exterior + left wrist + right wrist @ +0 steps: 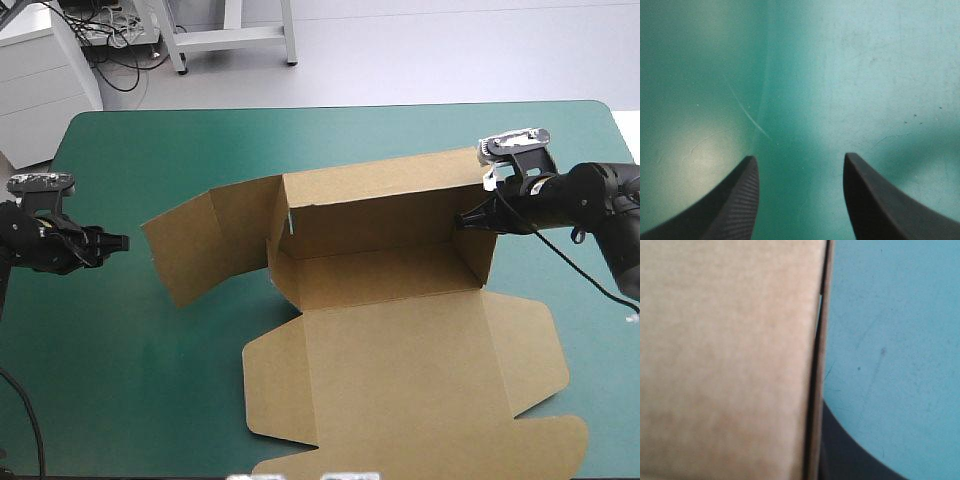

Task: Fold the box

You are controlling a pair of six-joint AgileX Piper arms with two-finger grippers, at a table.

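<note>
The brown box (380, 250) stands mid-table with its back wall and end walls raised. Its wide lid panel (400, 370) lies flat toward the near edge, and a side flap (200, 245) splays out to the left. My right gripper (468, 220) is at the box's right end wall, shut on it. In the right wrist view the board (725, 360) runs edge-on between the fingers; one black finger (845, 455) shows on its outer side and the other is hidden. My left gripper (110, 242) hovers left of the box, open (800, 200) over bare teal-green cover.
The lid's rounded tabs (540, 445) reach close to the table's near edge. Teal-green cover (120, 380) lies open to the box's left and behind it. Beyond the far edge stand a white cabinet (40, 70) and a table frame.
</note>
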